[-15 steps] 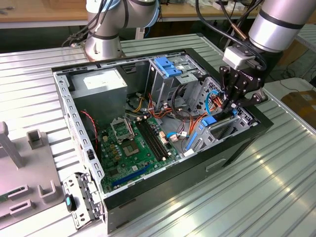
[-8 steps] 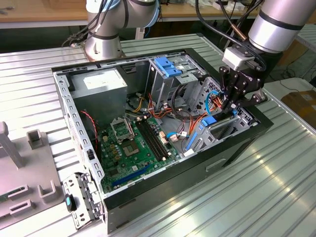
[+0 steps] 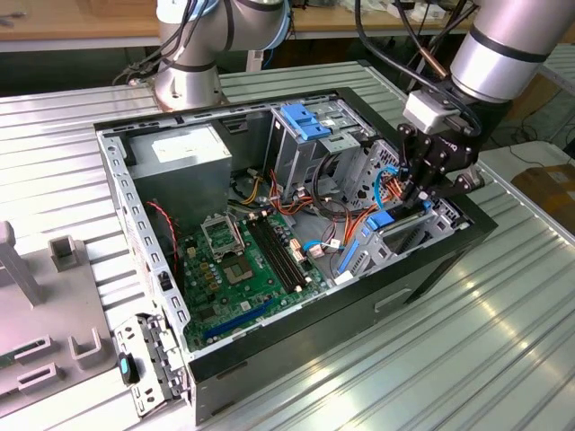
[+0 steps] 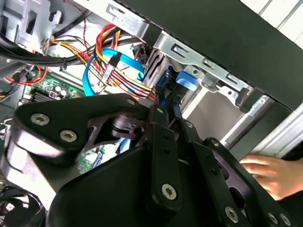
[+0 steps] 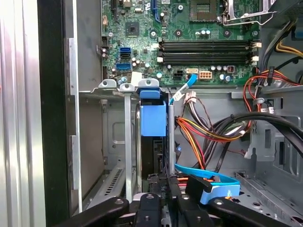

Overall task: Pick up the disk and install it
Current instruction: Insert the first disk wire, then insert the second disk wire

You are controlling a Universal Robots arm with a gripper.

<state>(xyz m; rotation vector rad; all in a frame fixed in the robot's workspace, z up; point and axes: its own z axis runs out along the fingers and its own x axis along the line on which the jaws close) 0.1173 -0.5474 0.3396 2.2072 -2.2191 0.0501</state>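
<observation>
The tool [image 3: 422, 193] is closed on the rear edge of the disk [image 5: 154, 142], which stands on edge, partly down in the metal bay [image 5: 113, 142] at the corner of the open computer case [image 3: 431, 260]. To seat it well, keep the disk square to the bay rails and clear of the loose cables [image 5: 208, 137] just beside it.

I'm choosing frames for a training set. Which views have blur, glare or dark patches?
Exterior view: even light, soft glare on the ribbed table. Second wrist view: the gripper looms close and soft, and a hand is blurred and washed out. First wrist view: sharp on the circuit board, dimmer down in the drive bay.
</observation>
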